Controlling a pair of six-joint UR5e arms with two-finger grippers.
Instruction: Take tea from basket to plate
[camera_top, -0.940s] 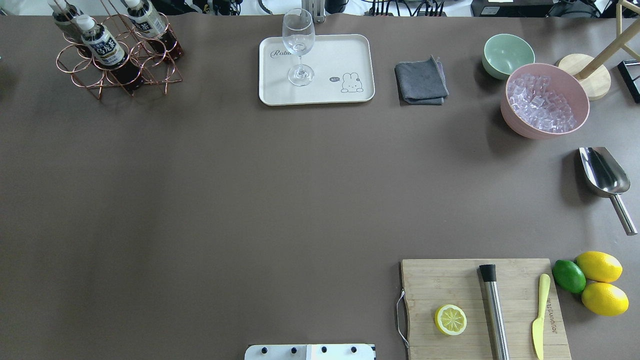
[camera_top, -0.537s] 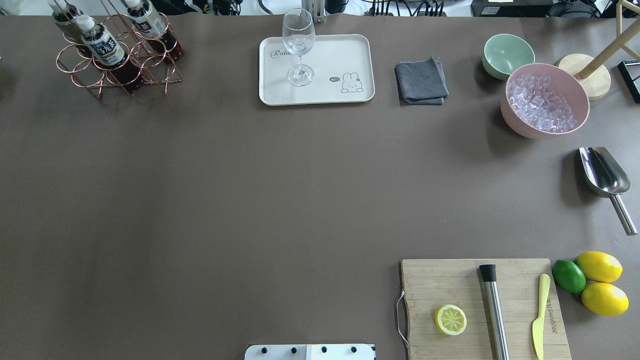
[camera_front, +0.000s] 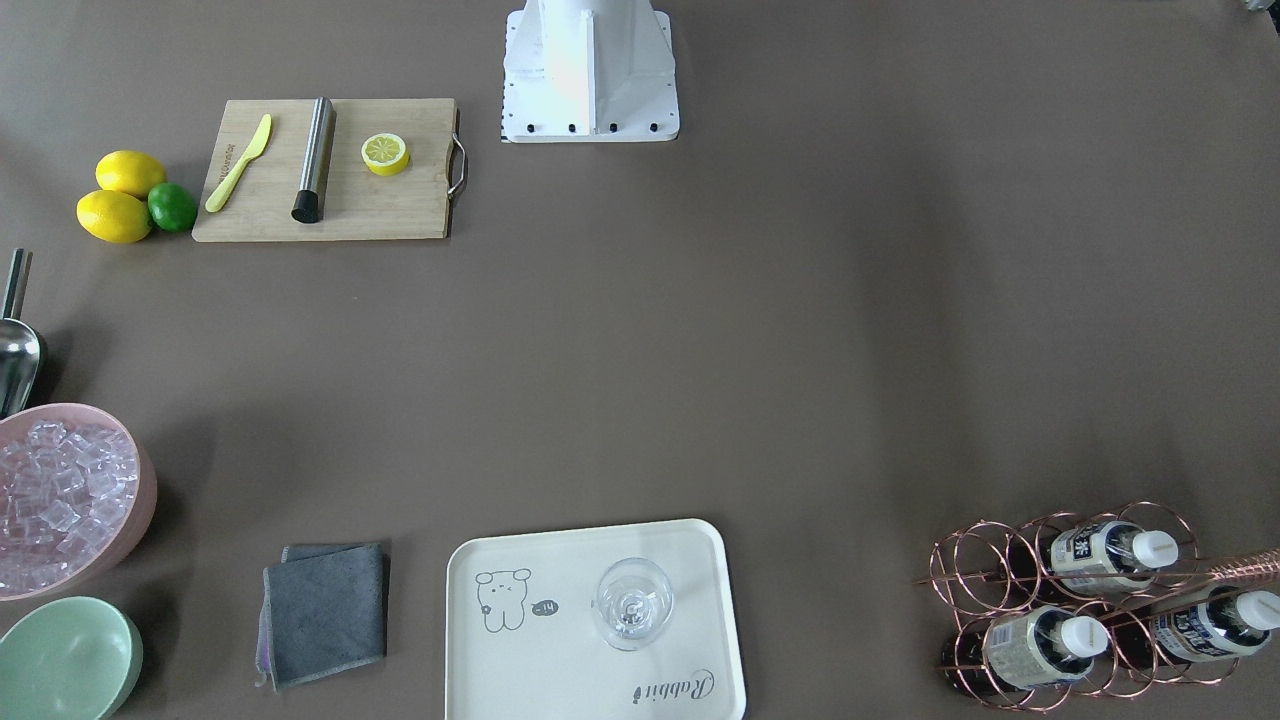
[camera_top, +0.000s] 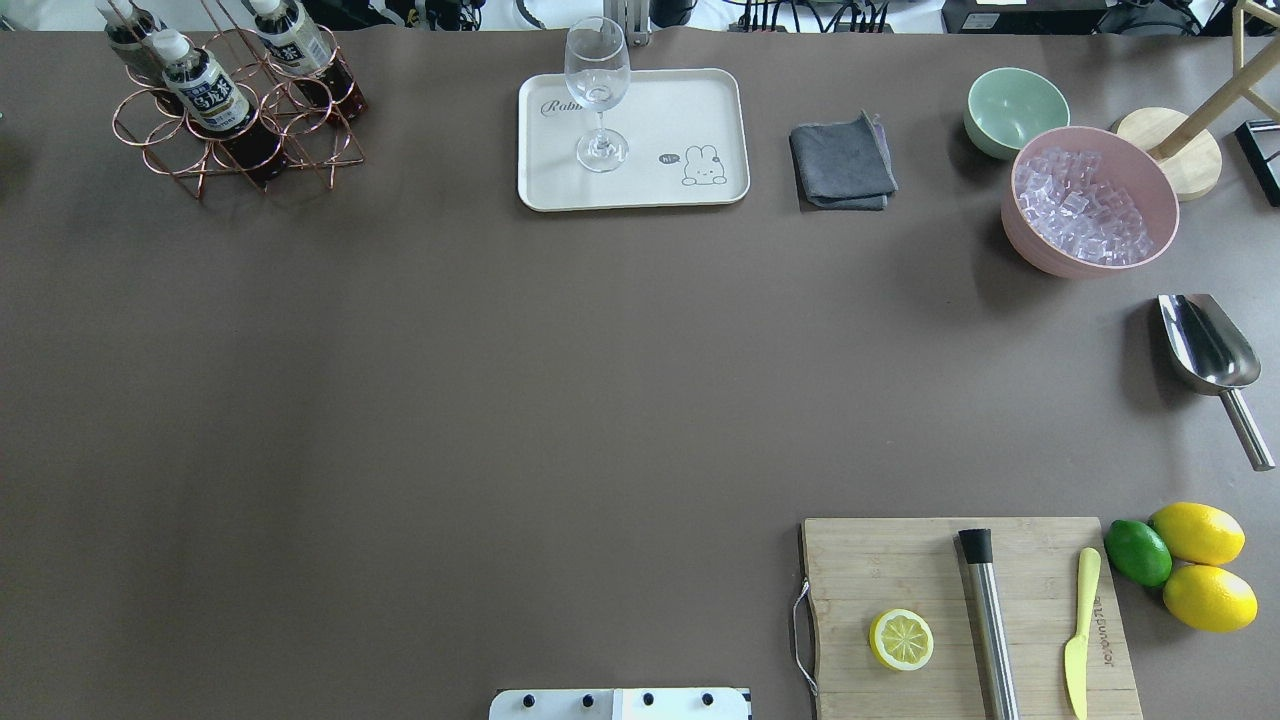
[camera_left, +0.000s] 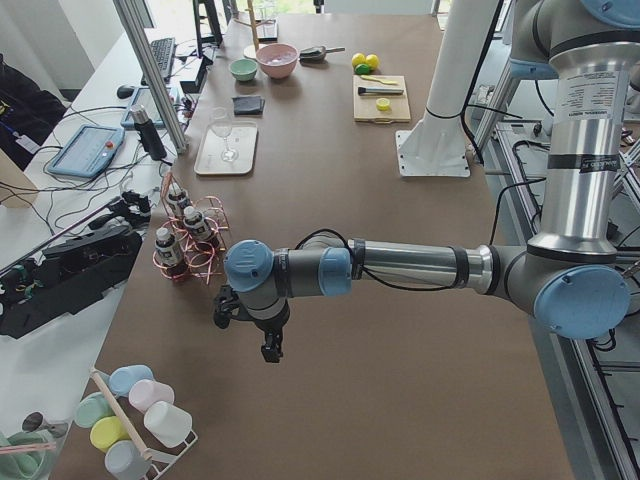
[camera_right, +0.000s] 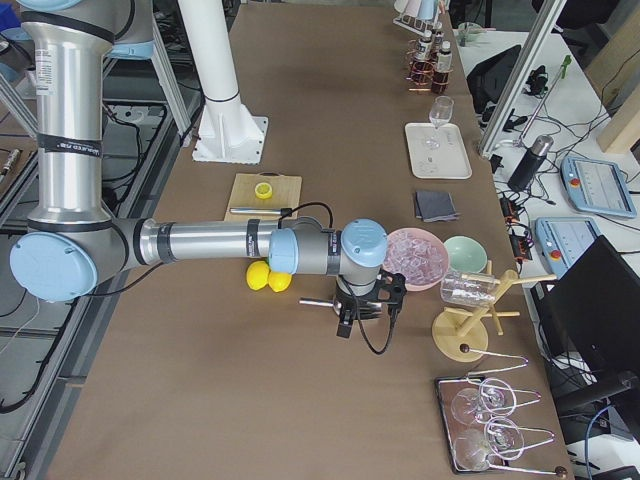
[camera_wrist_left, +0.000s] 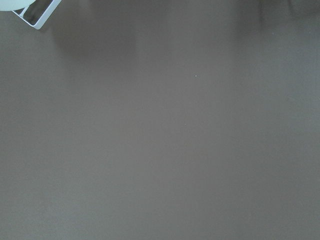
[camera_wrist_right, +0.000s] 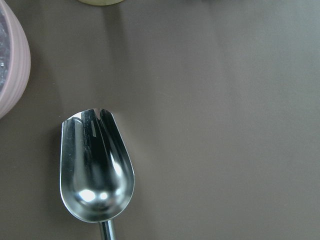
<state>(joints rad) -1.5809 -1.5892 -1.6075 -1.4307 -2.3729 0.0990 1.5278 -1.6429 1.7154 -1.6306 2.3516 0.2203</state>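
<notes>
Three tea bottles with white caps stand in the copper wire basket at the table's far left corner. They also show in the front view. The cream plate lies at the far middle and carries a clear wine glass. My left gripper shows only in the left side view. It hangs over bare table, short of the basket. My right gripper shows in the right side view, above the scoop. I cannot tell whether either gripper is open or shut.
A grey cloth, a mint bowl and a pink bowl of ice stand at the far right. A steel scoop lies at the right edge. The cutting board carries a lemon half, a muddler and a knife; lemons and a lime lie beside it.
</notes>
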